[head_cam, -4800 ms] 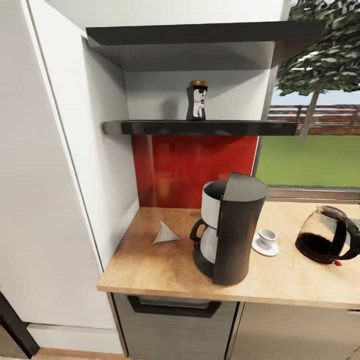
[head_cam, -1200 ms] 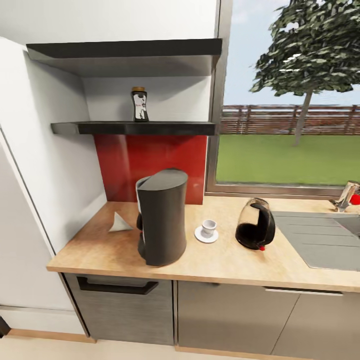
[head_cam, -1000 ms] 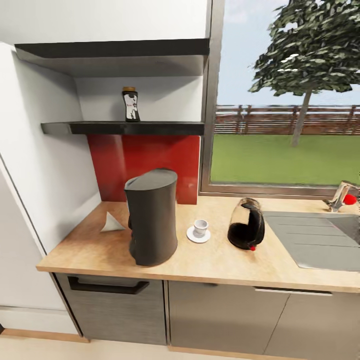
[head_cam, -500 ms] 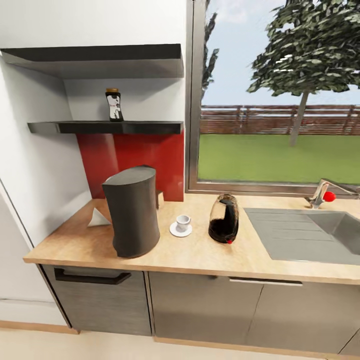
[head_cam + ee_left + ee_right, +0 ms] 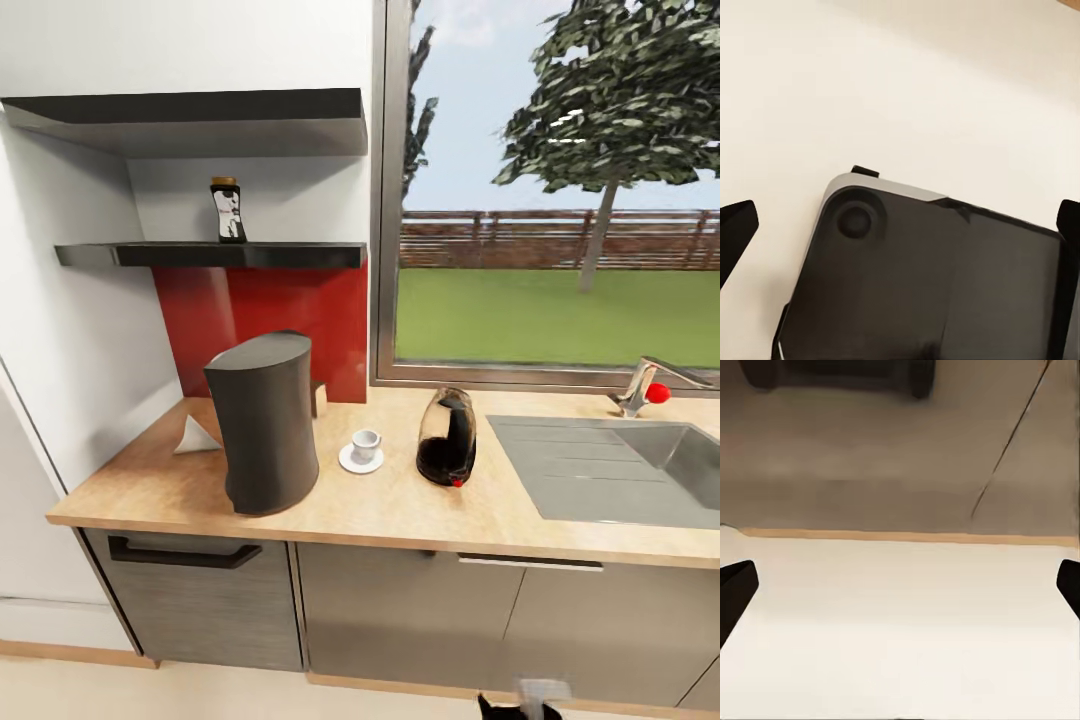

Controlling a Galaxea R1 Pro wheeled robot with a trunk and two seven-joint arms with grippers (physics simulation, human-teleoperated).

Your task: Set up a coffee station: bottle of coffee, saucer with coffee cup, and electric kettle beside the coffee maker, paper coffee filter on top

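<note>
Left gripper [image 5: 900, 225] fingers wide apart above pale floor, right gripper [image 5: 900, 585] likewise spread facing grey cabinet fronts, coffee jar [image 5: 228, 210] on shelf, coffee maker [image 5: 265, 422] on countertop [image 5: 400, 510].

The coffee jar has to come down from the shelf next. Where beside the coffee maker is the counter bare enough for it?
Bare worktop lies in front of the coffee maker and along the countertop front edge, and between the electric kettle and the sink. The gap holding saucer and coffee cup is crowded; the paper coffee filter takes the wall side.
</note>
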